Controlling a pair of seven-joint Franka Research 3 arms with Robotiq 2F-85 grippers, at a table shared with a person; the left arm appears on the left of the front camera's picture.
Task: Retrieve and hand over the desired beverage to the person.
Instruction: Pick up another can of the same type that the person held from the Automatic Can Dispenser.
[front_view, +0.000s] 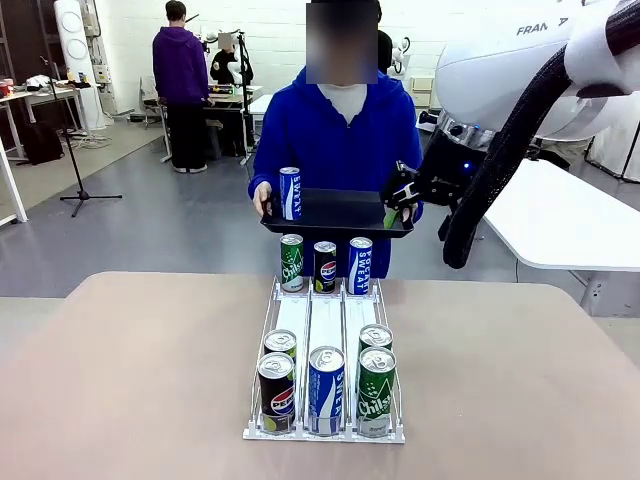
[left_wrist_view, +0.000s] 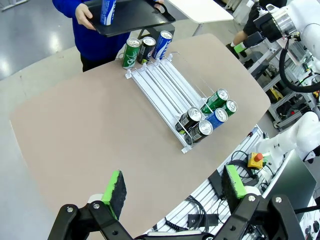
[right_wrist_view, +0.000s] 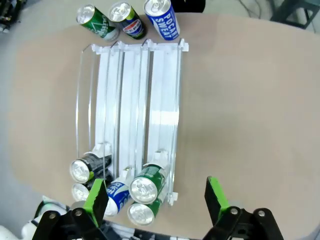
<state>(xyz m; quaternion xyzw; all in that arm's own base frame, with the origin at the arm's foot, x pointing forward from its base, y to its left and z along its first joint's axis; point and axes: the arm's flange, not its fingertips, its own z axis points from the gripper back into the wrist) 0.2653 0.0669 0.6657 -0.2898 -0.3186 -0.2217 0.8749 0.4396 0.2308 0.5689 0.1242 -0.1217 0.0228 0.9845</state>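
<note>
Blue can (front_view: 290, 193) upright on black tray (front_view: 340, 212) held by person (front_view: 340, 130) beyond table (front_view: 150, 380). Right fingers (right_wrist_view: 96, 200) spread, empty, near tray end; left fingers (left_wrist_view: 115, 187) likewise released. Handover seemingly done: pull back clear slowly, level, without nudging tray or tipping tall can.

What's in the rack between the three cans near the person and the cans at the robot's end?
Nothing: the white rack's lanes are bare between the three far cans and the near cans, seen in the front view.

A can (front_view: 290, 193) stands on the tray (front_view: 340, 212) behind the rack (front_view: 325, 322).
</note>
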